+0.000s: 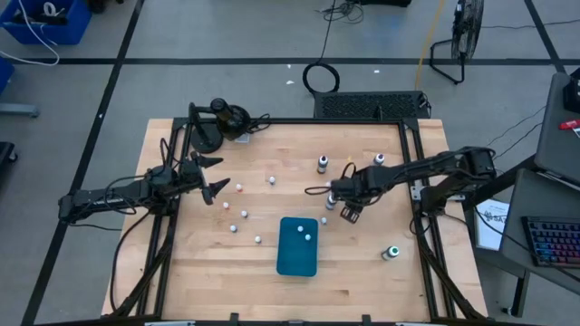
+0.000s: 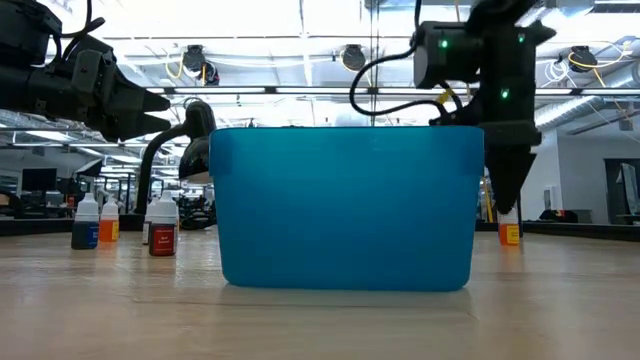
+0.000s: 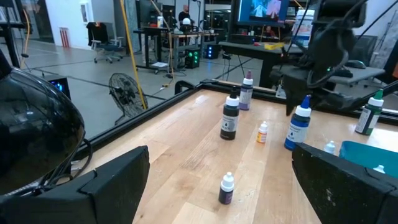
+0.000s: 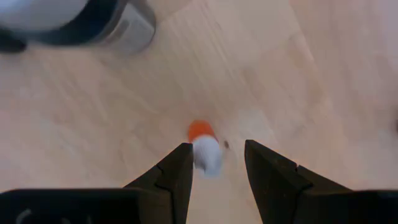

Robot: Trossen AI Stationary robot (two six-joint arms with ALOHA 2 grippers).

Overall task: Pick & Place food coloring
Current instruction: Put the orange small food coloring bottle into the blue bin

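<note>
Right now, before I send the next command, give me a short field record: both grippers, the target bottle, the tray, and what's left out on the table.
right gripper: pointing down at the table beside the tray, fingers straddling one small bottle, not yet shut on it
target bottle: orange body, white cap, standing on the wood between the fingers
left gripper: open, raised over the table's left side, holding nothing
tray: teal, two white-capped bottles inside
loose bottles: several scattered left of the tray, taller ones toward the far edge, one at the near right
</note>
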